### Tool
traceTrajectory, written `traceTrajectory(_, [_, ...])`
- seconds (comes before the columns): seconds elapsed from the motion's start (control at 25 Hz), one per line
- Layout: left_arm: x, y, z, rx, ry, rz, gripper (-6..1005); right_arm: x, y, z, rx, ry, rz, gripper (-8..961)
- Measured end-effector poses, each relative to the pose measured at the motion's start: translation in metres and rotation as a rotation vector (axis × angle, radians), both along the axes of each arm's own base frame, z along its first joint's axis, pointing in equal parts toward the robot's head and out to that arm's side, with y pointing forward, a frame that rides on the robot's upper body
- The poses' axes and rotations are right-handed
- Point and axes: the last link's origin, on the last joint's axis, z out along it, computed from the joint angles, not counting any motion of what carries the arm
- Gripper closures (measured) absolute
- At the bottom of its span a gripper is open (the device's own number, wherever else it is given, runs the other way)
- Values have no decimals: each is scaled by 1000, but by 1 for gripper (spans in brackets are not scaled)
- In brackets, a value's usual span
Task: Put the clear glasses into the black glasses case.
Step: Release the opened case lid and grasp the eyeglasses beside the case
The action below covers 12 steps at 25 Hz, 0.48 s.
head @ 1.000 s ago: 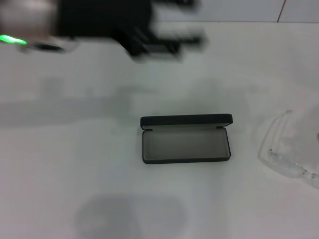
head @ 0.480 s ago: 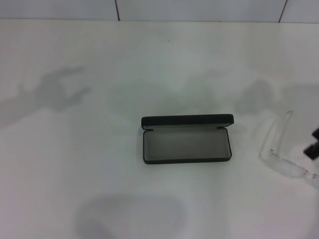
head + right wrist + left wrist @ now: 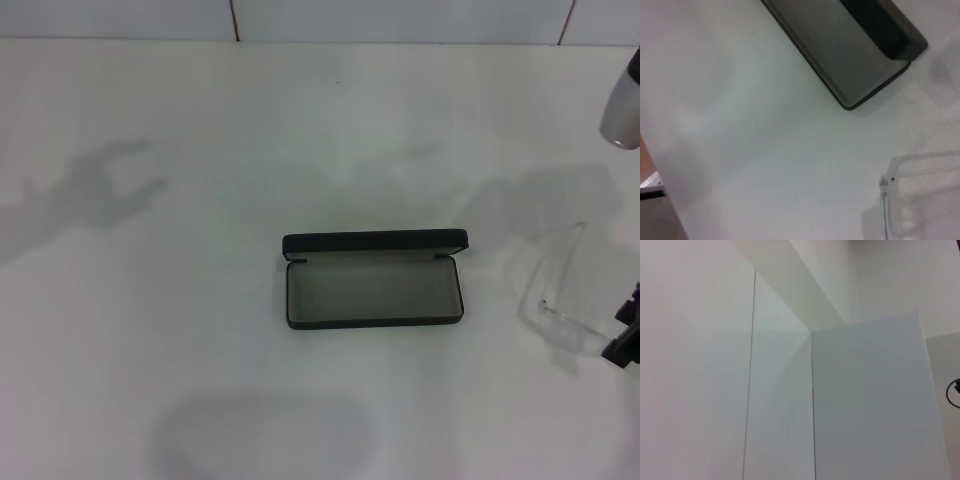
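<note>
On the white table (image 3: 150, 300), the clear glasses (image 3: 556, 300) lie at three o'clock from the open black glasses case (image 3: 374, 280). They look light, thin and slippery; grab the front frame gently. The right gripper (image 3: 625, 335) is beside them; I cannot tell how wide it is.

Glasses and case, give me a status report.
Right pincer at the table's right edge, beside the glasses. Left arm out of view. Case open, empty, mid-table. Nothing between them.

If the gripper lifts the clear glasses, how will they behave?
The clear glasses look thin and all plastic, so probably light and somewhat flexible. One slim arm sticks out unfolded, so it may swing or bend if gripped there. The smooth transparent surface could be slippery on the white table.
</note>
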Motion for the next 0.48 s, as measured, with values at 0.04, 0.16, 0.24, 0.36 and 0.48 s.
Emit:
traceTrajectory(0.04, [1, 0, -1, -4, 3, -2, 354, 0, 0, -1, 2, 0, 3, 439])
traceTrajectory(0.16, [2, 1, -2, -11, 7, -5, 357, 1, 0, -3, 5, 0, 3, 454])
traceTrajectory(0.24, [1, 1, -3, -12, 7, -3, 359, 4, 0, -6, 4, -3, 1, 464])
traceTrajectory(0.36, [0, 2, -4, -20, 1, 3, 362, 10, 0, -11, -1, -6, -12, 479])
traceTrajectory(0.48, [-1, 3, -4, -23, -1, 7, 366, 14, 0, -14, 1, -8, -21, 482])
